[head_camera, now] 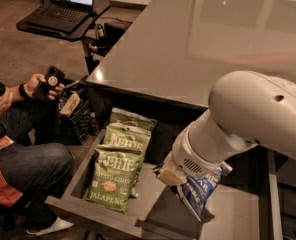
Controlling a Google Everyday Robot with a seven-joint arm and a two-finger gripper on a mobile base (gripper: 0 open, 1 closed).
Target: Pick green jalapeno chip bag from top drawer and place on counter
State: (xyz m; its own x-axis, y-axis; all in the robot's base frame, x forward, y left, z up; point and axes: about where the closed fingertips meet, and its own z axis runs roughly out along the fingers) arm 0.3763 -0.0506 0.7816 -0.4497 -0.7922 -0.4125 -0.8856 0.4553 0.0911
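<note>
Carry step, prob.; pincer [174,176] hangs over drawer [150,191] middle, holding blue bag [203,194]; its grip is shut; jalapeno bag [113,176] lies at drawer's left, untouched; next prob. needs shift left, then lowering.

laptop [63,6] on stand [90,30] | seated person [25,166] holding phone [49,79] | blue bag [202,196] beneath gripper [180,180]

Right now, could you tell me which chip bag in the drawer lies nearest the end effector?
The blue bag, held in the end effector, which is low over the middle of the top drawer. The three green bags overlap farther left.
</note>
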